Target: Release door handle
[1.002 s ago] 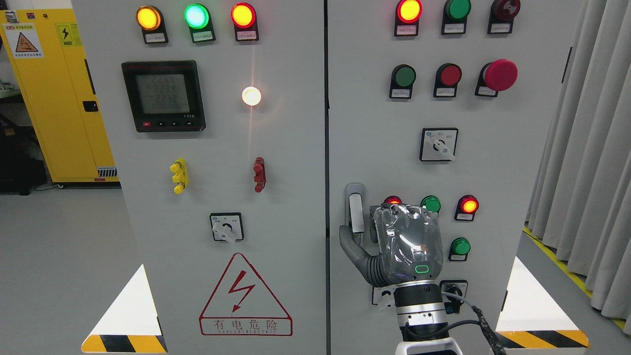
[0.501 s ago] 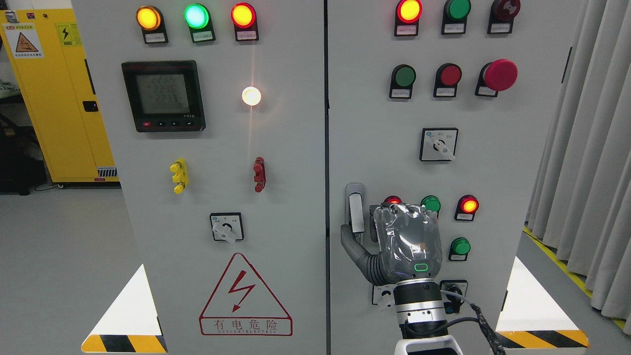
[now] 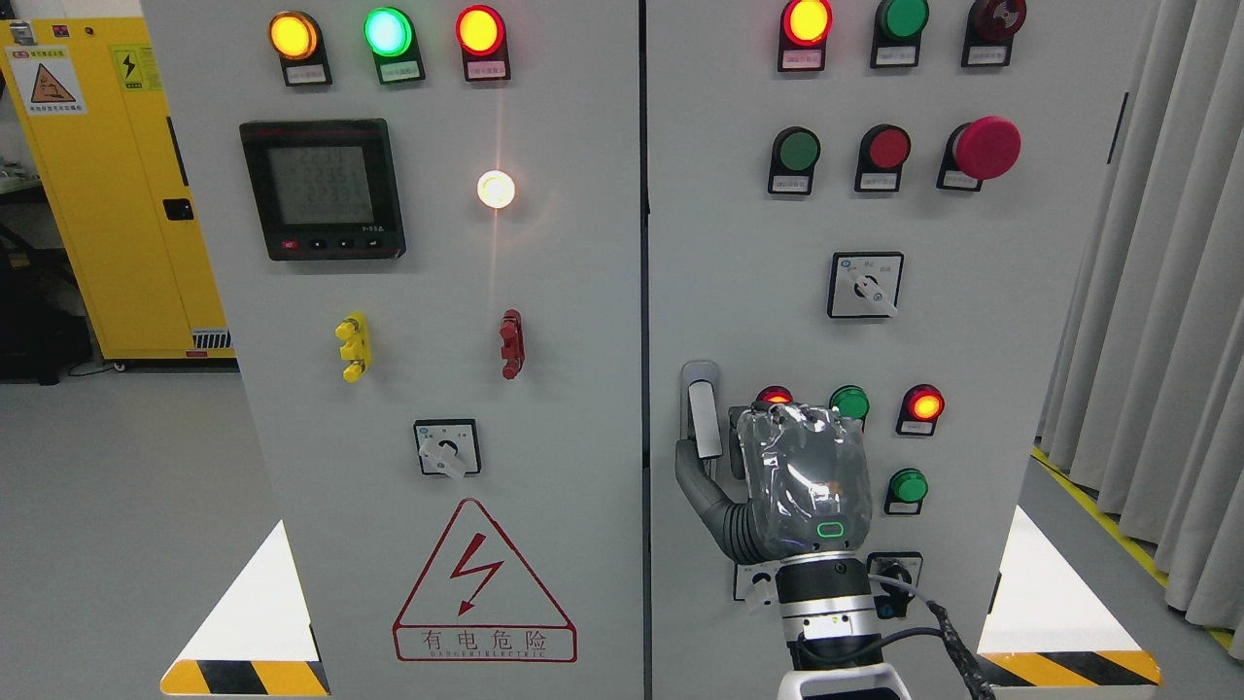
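Door handle [image 3: 703, 416] upright, long axis vertical, right robot hand [image 3: 777, 481] beside it, grip unclear

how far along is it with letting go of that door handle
Done: nothing clearly; both grey cabinet doors look shut. In hand: the right hand is at the silver vertical door handle, thumb beside its lower end; whether the fingers grip it is hidden behind the palm. Left: open up and pull the hand clear.
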Action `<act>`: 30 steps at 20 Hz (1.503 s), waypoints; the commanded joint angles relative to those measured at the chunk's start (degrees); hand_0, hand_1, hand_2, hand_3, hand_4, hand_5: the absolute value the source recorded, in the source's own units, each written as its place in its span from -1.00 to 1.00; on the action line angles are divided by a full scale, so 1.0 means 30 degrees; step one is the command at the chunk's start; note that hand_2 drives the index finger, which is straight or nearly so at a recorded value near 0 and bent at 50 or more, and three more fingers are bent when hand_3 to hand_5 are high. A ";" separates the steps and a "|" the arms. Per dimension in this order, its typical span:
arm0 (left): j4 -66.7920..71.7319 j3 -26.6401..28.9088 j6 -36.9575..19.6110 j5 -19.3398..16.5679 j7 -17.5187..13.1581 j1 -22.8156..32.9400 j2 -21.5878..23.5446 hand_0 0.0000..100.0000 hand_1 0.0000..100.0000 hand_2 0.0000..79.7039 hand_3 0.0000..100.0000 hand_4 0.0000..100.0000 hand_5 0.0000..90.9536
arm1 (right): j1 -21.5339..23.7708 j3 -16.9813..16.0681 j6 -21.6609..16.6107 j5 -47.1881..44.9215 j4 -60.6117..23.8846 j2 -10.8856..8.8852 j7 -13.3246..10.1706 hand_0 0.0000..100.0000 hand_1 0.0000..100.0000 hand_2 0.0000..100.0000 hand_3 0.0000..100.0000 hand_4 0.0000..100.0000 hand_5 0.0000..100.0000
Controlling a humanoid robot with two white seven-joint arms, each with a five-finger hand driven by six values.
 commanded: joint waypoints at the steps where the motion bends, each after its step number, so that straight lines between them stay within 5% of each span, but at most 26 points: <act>1: -0.0264 0.0000 0.0015 -0.0011 -0.0008 0.0322 0.0003 -0.76 0.11 -1.00 -1.00 -1.00 -1.00 | 0.0119 -0.0043 0.0040 0.0016 0.0005 0.0050 -0.0028 0.13 -0.15 0.84 1.00 1.00 1.00; 10: -0.0293 0.0000 0.0015 -0.0011 -0.0008 0.0322 0.0003 -0.76 0.11 -1.00 -1.00 -1.00 -1.00 | 0.0325 -0.0043 0.0275 0.0016 -0.0259 0.0050 -0.0028 0.24 -0.13 0.84 1.00 1.00 1.00; 30: -0.0293 0.0000 0.0015 0.0018 -0.0008 0.0322 0.0003 -0.76 0.11 -1.00 -1.00 -1.00 -1.00 | 0.0442 -0.0306 0.0333 -0.0072 -0.0435 0.0050 -0.0057 0.18 -0.15 0.82 1.00 1.00 1.00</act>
